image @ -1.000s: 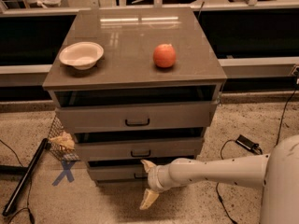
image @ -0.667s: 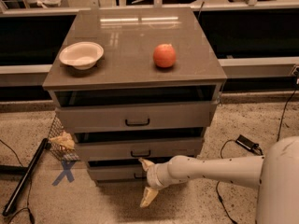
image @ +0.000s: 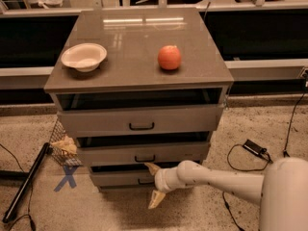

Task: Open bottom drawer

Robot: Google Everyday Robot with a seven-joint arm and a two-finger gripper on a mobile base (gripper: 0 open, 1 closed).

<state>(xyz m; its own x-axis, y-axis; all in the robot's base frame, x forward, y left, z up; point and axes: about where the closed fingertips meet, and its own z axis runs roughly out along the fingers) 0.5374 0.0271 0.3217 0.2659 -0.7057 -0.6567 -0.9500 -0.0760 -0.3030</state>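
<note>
The bottom drawer [image: 118,178] is the lowest, slimmest grey-taupe front of the cabinet, close to the floor and pulled out a little. Its small black handle [image: 144,181] shows just left of my gripper. My gripper [image: 155,184] is at the drawer front's centre, right at the handle, reaching in from the right on a white arm [image: 226,181]. Its tan fingers [image: 157,199] are spread open, one above and one below the handle level. They hold nothing.
The middle drawer [image: 144,153] and top drawer [image: 139,120] also stand slightly out. A white bowl [image: 83,57] and an orange fruit [image: 169,57] sit on the cabinet top [image: 130,37]. A wire basket [image: 62,146], a black pole [image: 26,182] and cables [image: 250,148] lie on the floor.
My gripper has moved down a little by the bottom drawer's handle. The drawers have not visibly moved.
</note>
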